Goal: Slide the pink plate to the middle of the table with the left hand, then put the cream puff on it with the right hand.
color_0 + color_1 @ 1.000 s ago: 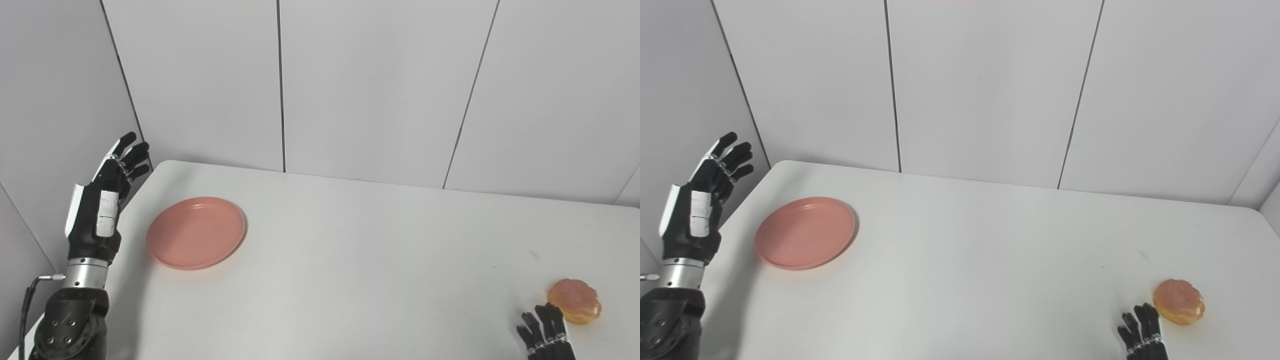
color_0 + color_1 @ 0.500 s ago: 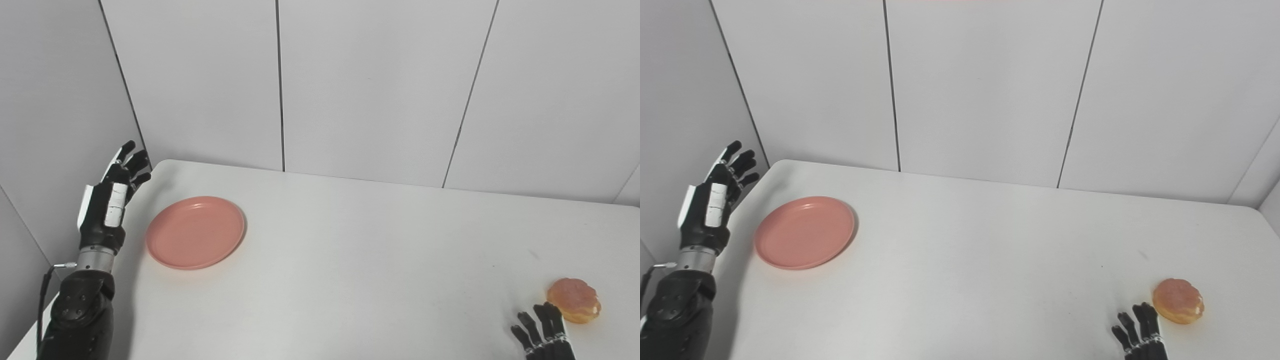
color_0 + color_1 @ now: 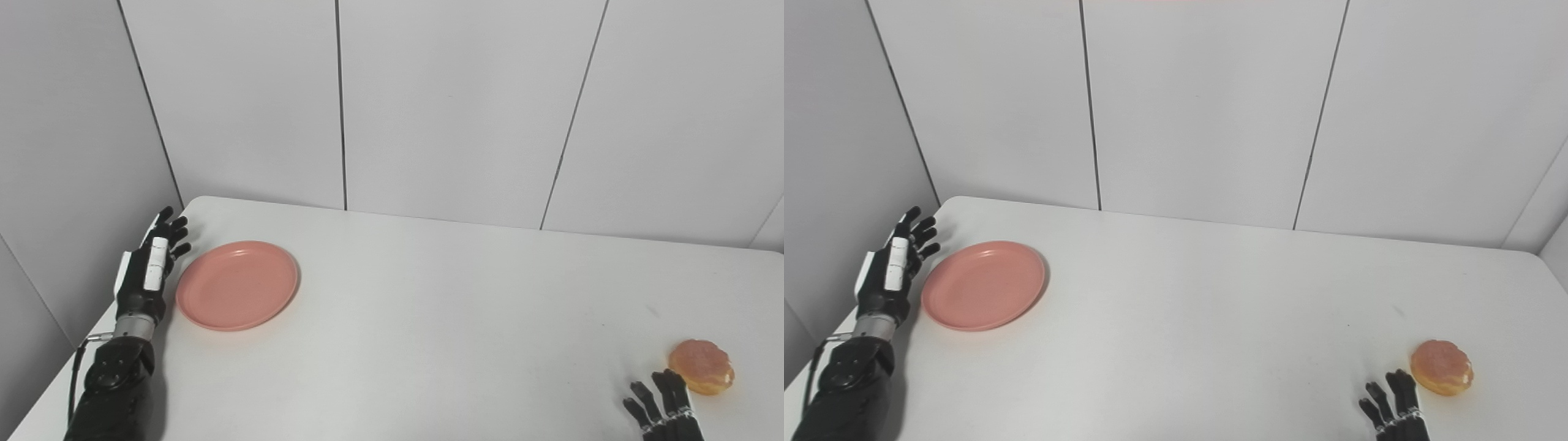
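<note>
Presently, item by item.

Left hand (image 3: 146, 272): fingers spread and extended, holding nothing; set edge-on just beside the left rim of the plate, low over the tabletop's left margin. Contact with the rim cannot be told from either view.

Pink plate (image 3: 237, 285): shallow, round, bare; lies flat near the far-left corner of the tabletop (image 3: 429, 318), well short of the middle.

Right hand (image 3: 1393, 401): only the fingertips show at the bottom edge, apart and gripping nothing; they lie just beside the cream puff, on its left, not touching it so far as can be seen.

Cream puff (image 3: 1442, 367): golden, round, resting on the tabletop near the right front, well apart from the plate.

Step in hand, by judgement: the first, the approach to the slide; plate not yet displaced toward centre.

Next move calls for: left hand brought against the plate's left rim, then a level push rightward, kept low so the fingers do not ride over the rim.
</note>
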